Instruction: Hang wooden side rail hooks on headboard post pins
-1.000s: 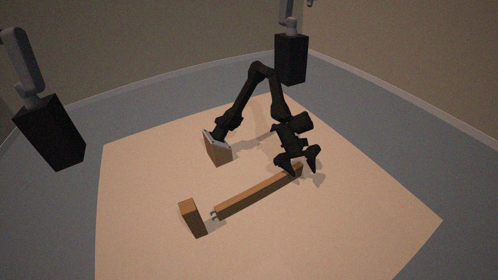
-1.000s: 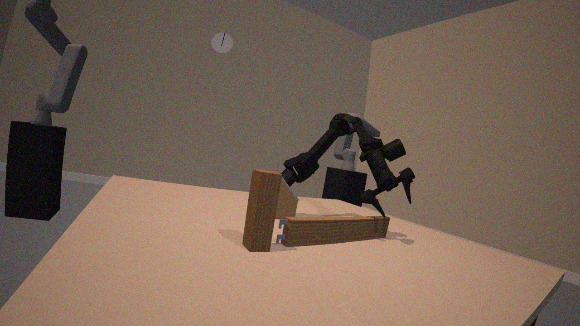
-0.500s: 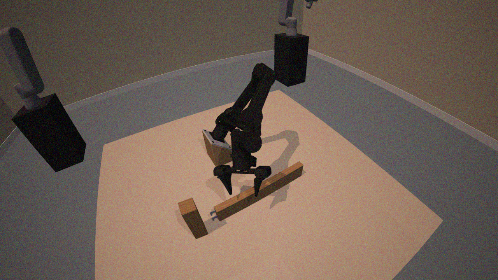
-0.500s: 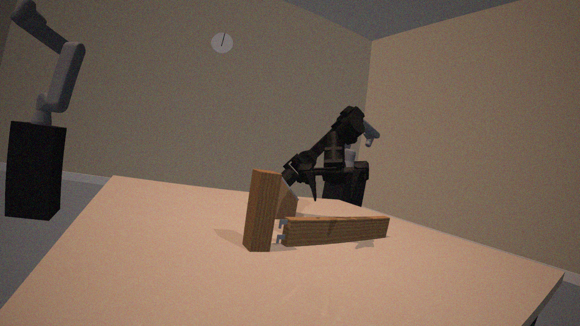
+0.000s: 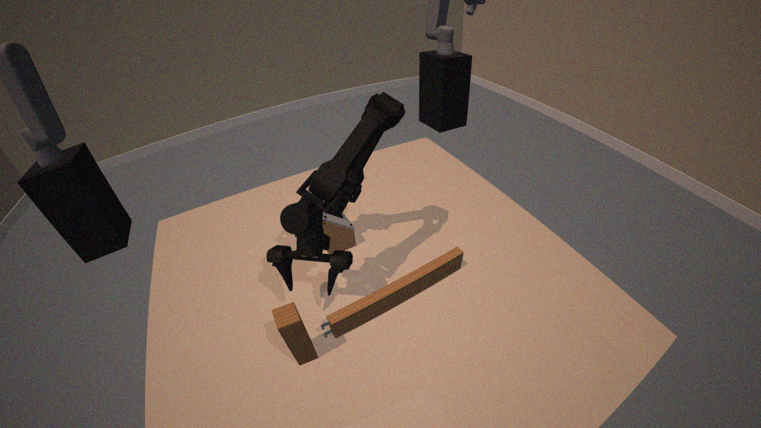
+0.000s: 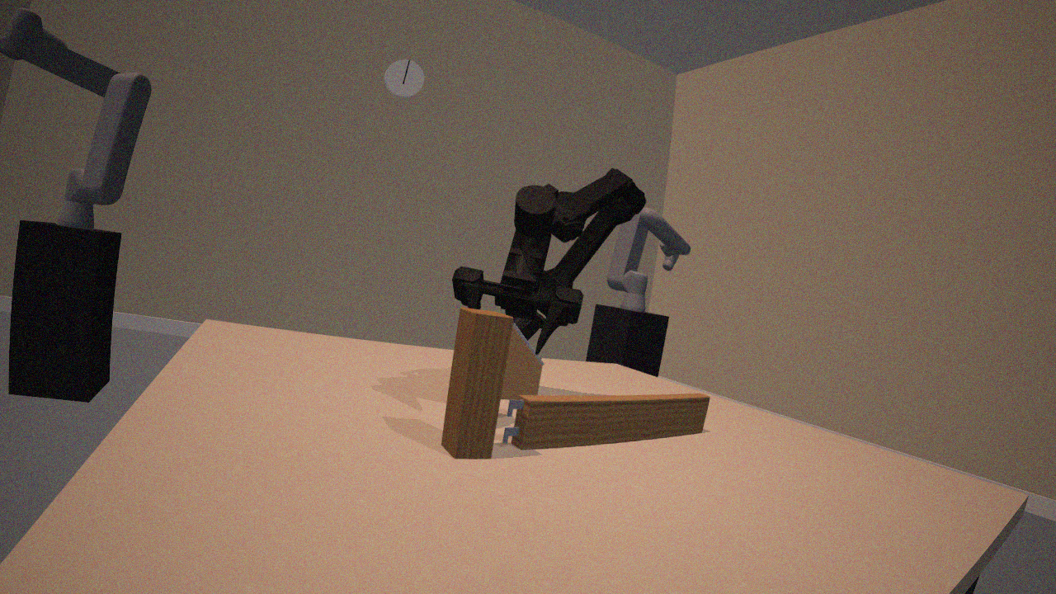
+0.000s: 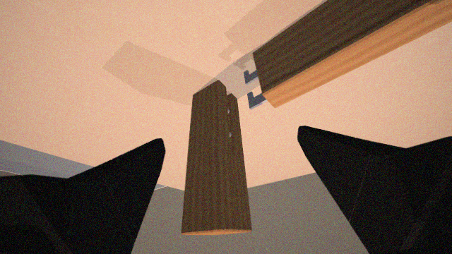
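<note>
Top view: both hooks are sitting outside the post, gripper hovering wide open

So, going left to right, a pale grey robot arm (image 5: 34,101) (image 6: 118,140) is standing on a black box-shaped pedestal (image 5: 76,204) (image 6: 63,310), off beyond the tan tabletop (image 5: 532,330) (image 6: 591,516) (image 7: 70,28).

Next up, the upright brown wood-grain headboard post (image 5: 293,332) (image 6: 478,384) (image 7: 216,162) is standing on the tabletop. Wrist cam is showing its slot, with two small silvery pins (image 7: 230,135) peeking out inside.

The black two-fingered gripper (image 5: 309,292) (image 6: 509,343) (image 7: 231,138) is hanging above the tabletop near the post, fingers spread wide and gripping nothing. In the exterior view the post is partly blocking it. Its black jointed arm (image 5: 345,154) (image 6: 591,199) is folding up and back over a brown wedge-shaped base block (image 5: 340,235) (image 6: 522,373).

Further along, a pair of blue-grey steel hooks (image 5: 324,324) (image 6: 514,406) (image 7: 255,101) is sticking out toward the post, one above the other, and neither is reaching the pins. They're belonging to the long brown wooden side rail (image 5: 396,292) (image 6: 612,421) (image 7: 353,46), which is lying on the tabletop, its hooked end just beside the post and its far end pointing away to the right.

Over on the far right, another pale grey arm (image 5: 446,40) (image 6: 633,284) is standing on its own black pedestal (image 5: 444,90) (image 6: 627,336).
</note>
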